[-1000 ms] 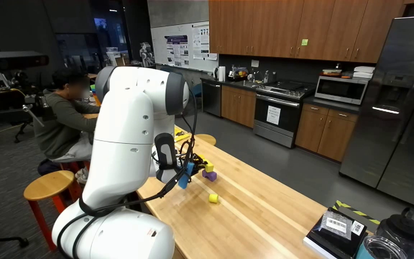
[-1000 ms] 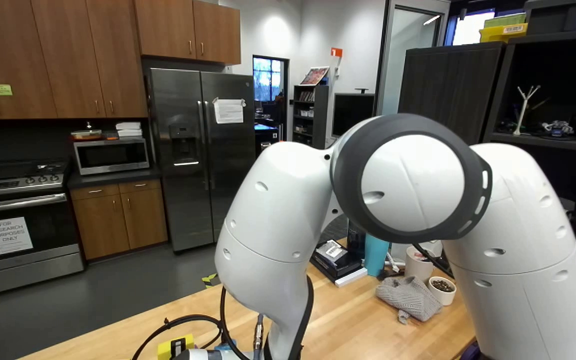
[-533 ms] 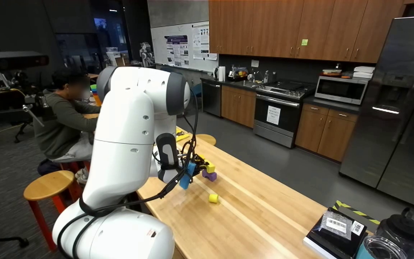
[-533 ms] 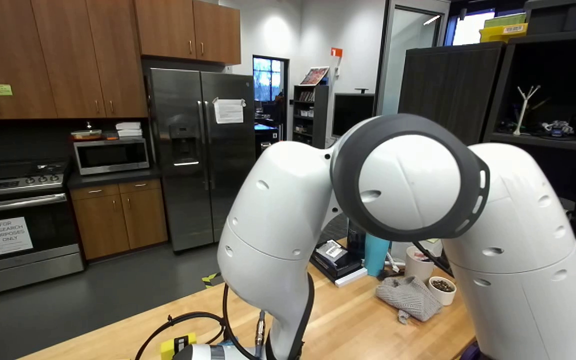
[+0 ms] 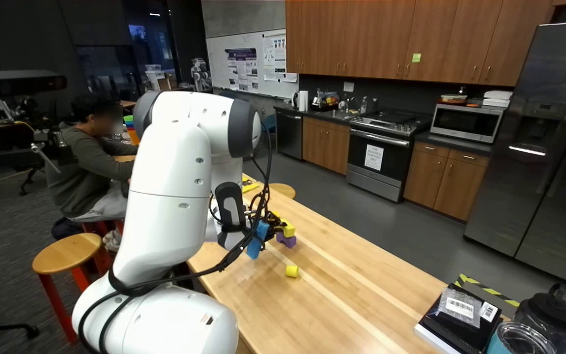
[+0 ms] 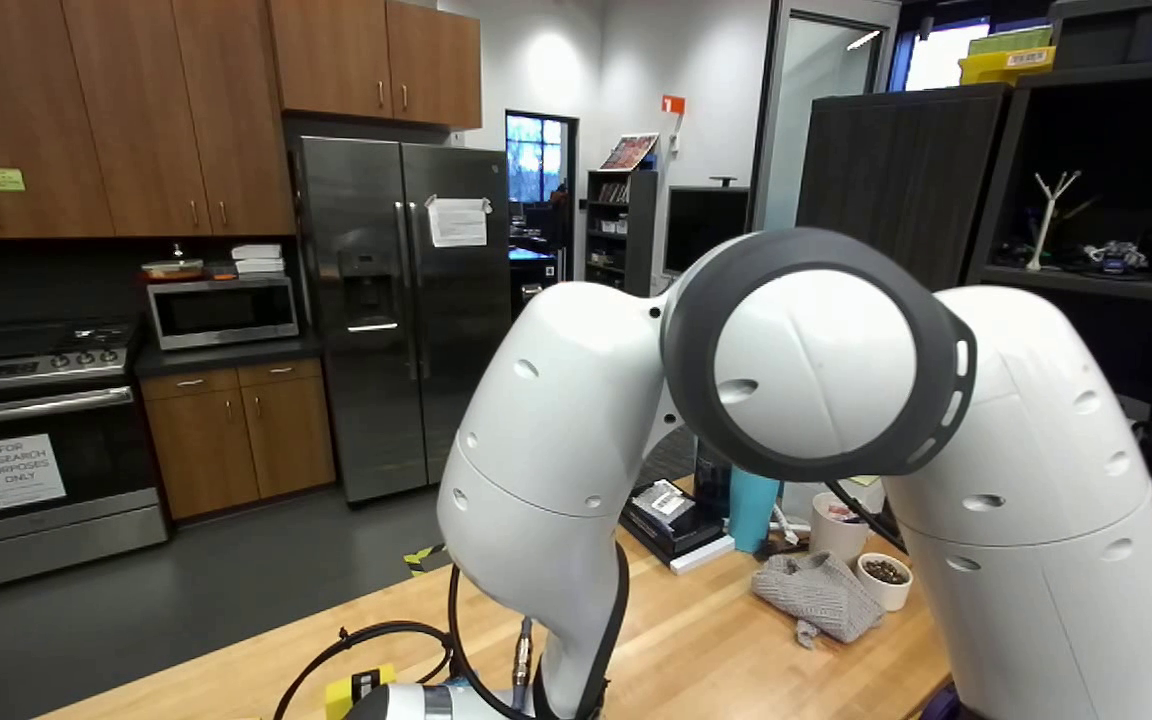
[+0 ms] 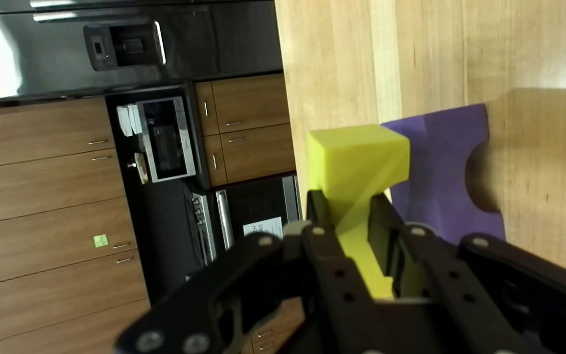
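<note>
1. Yellow block is pinched in the gripper, right by the purple block; can't tell if they touch.
2. Looks like the positioning step imo; next move calls for a steady grip, no bumps.
3. Yellow cylinder sits on the table, apart from both.

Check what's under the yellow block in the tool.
A purple arched block is under the yellow block. In the wrist view the yellow block covers part of it, so I can't tell if they touch.
</note>
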You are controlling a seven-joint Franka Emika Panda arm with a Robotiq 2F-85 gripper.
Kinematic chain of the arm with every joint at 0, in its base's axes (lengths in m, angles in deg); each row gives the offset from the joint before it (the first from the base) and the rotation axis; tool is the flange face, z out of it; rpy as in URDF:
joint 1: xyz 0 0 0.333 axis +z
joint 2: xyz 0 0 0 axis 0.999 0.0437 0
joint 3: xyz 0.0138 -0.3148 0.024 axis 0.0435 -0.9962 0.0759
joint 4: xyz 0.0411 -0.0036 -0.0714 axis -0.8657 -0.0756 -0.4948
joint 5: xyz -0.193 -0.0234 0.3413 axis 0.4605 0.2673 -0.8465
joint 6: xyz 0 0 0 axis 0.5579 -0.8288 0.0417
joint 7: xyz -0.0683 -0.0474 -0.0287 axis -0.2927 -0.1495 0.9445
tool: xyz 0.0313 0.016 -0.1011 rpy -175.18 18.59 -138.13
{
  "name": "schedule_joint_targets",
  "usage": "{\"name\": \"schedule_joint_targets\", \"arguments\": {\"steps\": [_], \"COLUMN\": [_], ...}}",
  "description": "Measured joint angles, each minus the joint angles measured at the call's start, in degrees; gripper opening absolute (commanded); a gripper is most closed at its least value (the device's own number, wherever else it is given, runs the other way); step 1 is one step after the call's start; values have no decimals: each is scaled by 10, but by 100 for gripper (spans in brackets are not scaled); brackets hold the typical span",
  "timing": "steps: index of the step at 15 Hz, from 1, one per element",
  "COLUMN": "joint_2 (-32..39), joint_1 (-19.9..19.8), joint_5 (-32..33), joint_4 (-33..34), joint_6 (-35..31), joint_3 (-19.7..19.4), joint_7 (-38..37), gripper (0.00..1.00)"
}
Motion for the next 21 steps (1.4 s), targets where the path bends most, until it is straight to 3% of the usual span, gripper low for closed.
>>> {"name": "schedule_joint_targets", "arguments": {"steps": [21], "joint_2": [7], "joint_1": [0], "joint_5": [0], "joint_4": [0], "joint_6": [-8], "joint_3": [-1], "joint_7": [1], "gripper": [6]}}
